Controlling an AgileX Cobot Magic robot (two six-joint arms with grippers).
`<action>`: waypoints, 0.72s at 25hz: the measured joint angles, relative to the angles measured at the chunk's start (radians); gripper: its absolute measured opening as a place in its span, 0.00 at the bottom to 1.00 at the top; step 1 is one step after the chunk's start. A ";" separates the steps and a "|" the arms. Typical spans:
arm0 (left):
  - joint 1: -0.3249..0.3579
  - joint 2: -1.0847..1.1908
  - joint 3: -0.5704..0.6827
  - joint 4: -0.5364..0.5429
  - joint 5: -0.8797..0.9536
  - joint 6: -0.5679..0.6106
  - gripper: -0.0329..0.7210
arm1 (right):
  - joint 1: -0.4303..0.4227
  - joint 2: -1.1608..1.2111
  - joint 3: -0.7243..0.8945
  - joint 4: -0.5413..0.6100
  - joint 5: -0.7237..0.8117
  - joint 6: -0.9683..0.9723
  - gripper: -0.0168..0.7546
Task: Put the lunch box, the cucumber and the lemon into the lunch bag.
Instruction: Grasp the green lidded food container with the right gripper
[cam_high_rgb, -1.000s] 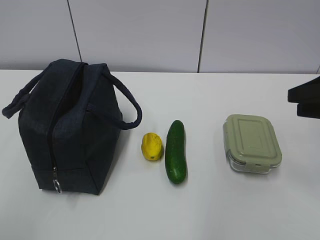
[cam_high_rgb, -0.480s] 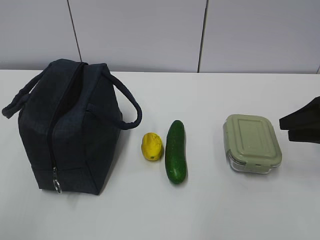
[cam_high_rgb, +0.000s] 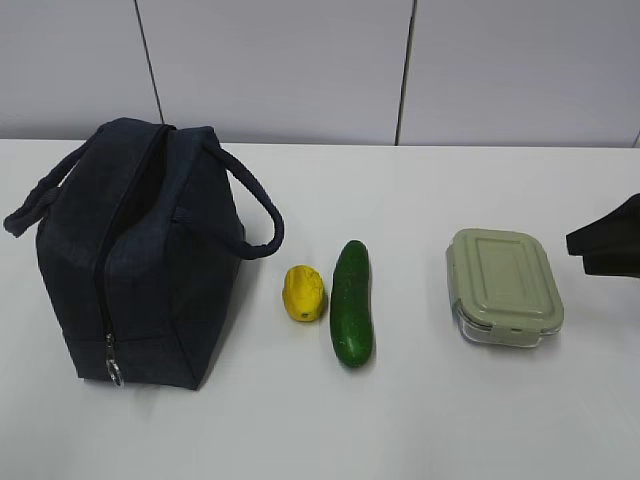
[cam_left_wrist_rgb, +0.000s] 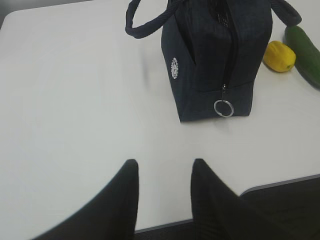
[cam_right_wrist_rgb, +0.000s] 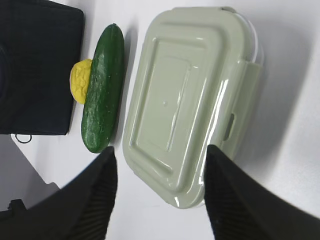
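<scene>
Bare counter (cam_high_rgb: 420, 420) surrounds the lunch box (cam_right_wrist_rgb: 190, 105). My right gripper (cam_right_wrist_rgb: 157, 195) hovers to the right of it, jaws apart, holding nothing.

We see a white table (cam_high_rgb: 420, 420) filling the lower two thirds of the exterior view, its surface plain and matte, with soft shadows on it. Behind it, across the top of that frame, runs a pale grey wall (cam_high_rgb: 270, 70) of flat panels, split by two thin dark seams (cam_high_rgb: 404, 70), one at upper left and one right of centre. In the left wrist view the table's rounded edge (cam_left_wrist_rgb: 280, 182) shows at lower right, with a dark floor (cam_left_wrist_rgb: 290, 210) below it. In the right wrist view the table edge crosses the lower left corner, darker ground beyond it.
</scene>
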 joint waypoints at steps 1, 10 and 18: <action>0.000 0.000 0.000 0.000 0.000 0.000 0.36 | -0.002 0.011 -0.001 0.000 0.000 -0.002 0.56; 0.000 0.000 0.000 0.000 0.000 0.000 0.36 | -0.002 0.083 -0.020 0.012 -0.002 -0.038 0.78; 0.000 0.000 0.000 0.000 0.000 0.000 0.36 | -0.002 0.184 -0.083 0.019 -0.002 -0.040 0.82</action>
